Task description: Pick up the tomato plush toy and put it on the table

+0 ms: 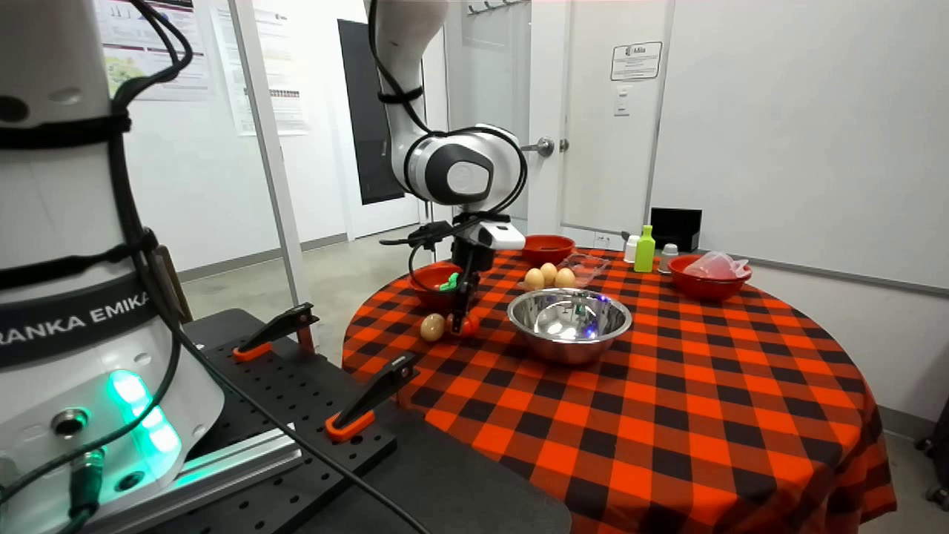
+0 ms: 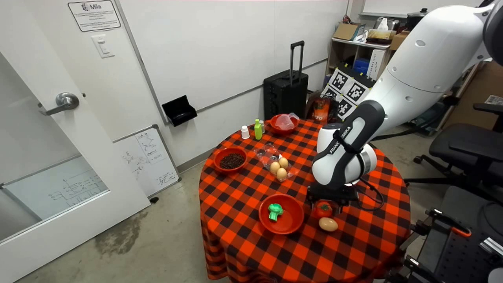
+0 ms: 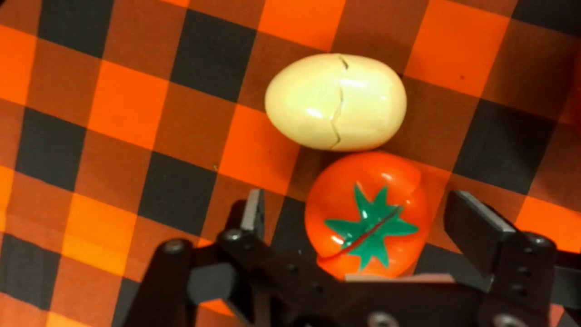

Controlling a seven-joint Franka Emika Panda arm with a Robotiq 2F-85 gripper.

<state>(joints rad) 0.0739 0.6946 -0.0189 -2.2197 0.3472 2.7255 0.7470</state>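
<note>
Because the task must finish on the table [image 1: 704,415], it seems sensible that this round table, at the lower right in an exterior view, carries all things concerned. From the upper middle of the frame comes the arm [image 1: 463,167]; its last part points downward, I suppose for a grasp from above. Below and right of the centre stands the steel bowl [image 1: 571,352], perhaps intended for another work, since the task does not mention it. A red bowl [image 2: 292,220] stands in the lower middle of an exterior view.

At the lower centre of the wrist view, the tool [image 3: 364,209] has its two fingers apart, one on each side of the tomato toy [image 3: 368,215]; a gap shows at both sides, so nothing is clamped. The tomato toy rests on the table between them. Releasing, not picking, is the step in hand. Higher in the frame lies the egg [image 3: 336,102], so near the tomato toy that I cannot tell if they touch; because the fingers stand left and right, they would probably miss it. The green toy [image 2: 275,211] lies inside the red bowl, which probably prevents rolling.
</note>
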